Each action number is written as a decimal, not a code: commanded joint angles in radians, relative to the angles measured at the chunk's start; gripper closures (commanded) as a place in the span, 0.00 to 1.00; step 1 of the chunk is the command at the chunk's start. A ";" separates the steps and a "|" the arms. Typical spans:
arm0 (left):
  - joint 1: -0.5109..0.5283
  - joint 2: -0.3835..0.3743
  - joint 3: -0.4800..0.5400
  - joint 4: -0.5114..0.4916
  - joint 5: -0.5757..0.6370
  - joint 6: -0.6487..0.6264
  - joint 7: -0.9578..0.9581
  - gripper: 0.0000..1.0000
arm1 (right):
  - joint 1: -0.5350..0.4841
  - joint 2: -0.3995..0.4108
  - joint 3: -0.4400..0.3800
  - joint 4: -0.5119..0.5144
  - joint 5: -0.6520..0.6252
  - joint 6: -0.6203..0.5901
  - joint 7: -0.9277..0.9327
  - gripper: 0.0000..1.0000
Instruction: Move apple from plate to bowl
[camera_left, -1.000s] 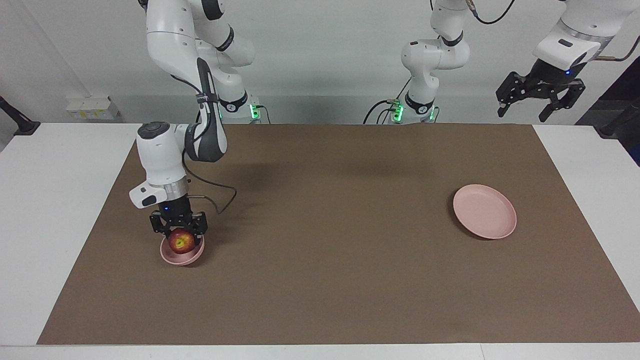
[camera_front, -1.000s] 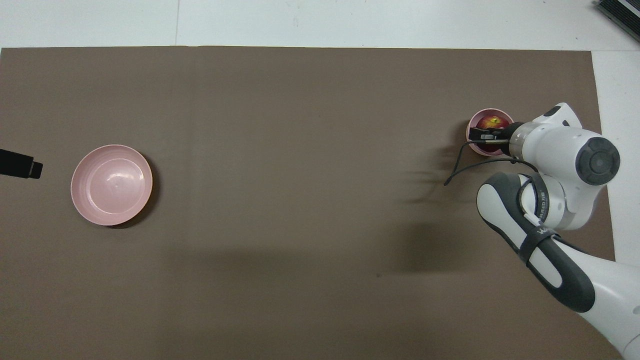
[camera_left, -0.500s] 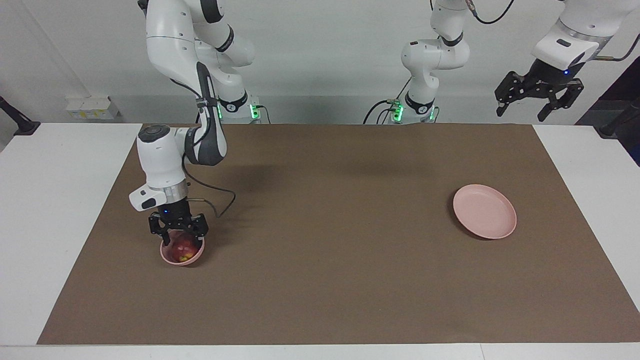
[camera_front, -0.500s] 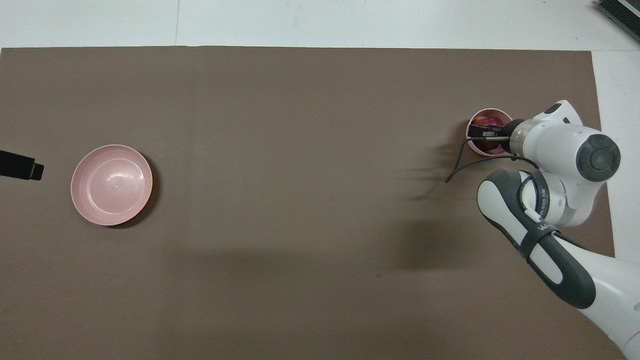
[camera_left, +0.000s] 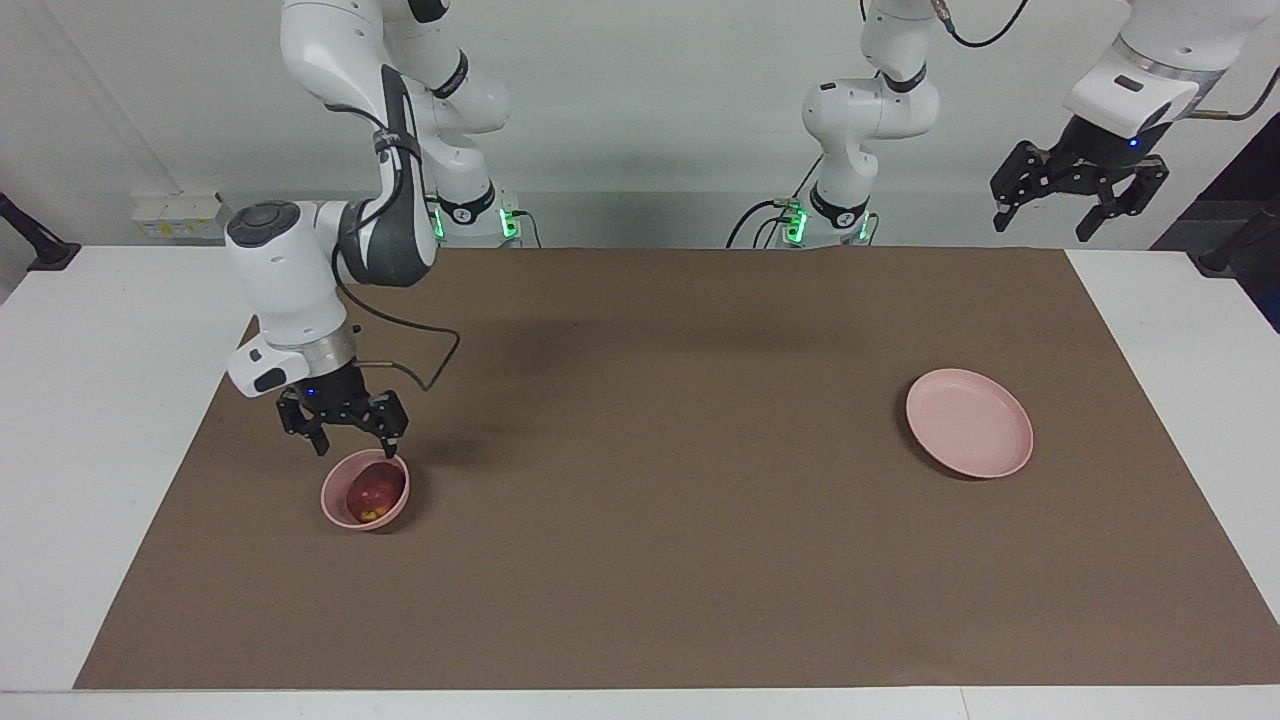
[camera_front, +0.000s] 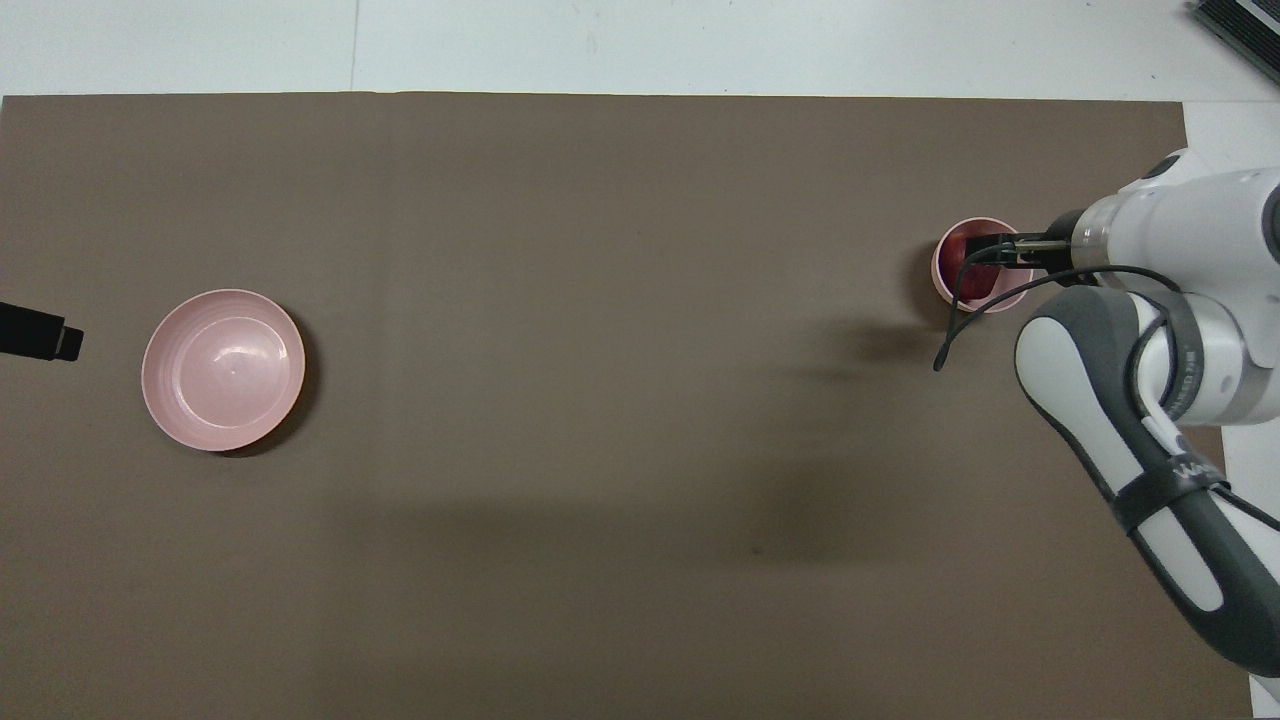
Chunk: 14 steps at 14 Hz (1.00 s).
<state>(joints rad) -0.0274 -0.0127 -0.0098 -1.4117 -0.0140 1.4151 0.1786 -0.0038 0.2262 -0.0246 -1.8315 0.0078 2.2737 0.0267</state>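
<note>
Now the apple (camera_left: 375, 492) sits loose in the bowl (camera_left: 340, 512) — the right claw (camera_left: 345, 443) has let go, jaws spread and empty, and risen just above the rim. The plate (camera_left: 969, 422) lies bare; the left claw (camera_left: 1079, 205) waits open, high up — task effectively done.

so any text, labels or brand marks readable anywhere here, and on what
White lettering on the right arm's dark grey band: starts with what looks like a "W", the rest too blurred to read.
The apple, the bowl and the plate: no text or marks visible.
</note>
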 joint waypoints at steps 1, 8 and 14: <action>0.014 -0.009 0.004 0.002 -0.004 -0.018 0.004 0.00 | -0.007 -0.005 0.009 0.092 -0.023 -0.161 -0.016 0.00; 0.014 -0.009 0.004 0.002 -0.003 -0.018 0.004 0.00 | -0.004 -0.168 0.009 0.110 -0.011 -0.463 -0.002 0.00; 0.014 -0.009 0.004 0.002 -0.004 -0.016 0.005 0.00 | -0.004 -0.297 0.009 0.133 -0.006 -0.718 0.053 0.00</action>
<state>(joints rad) -0.0184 -0.0128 -0.0068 -1.4117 -0.0140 1.4150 0.1786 -0.0026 -0.0351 -0.0220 -1.6864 0.0071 1.6009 0.0526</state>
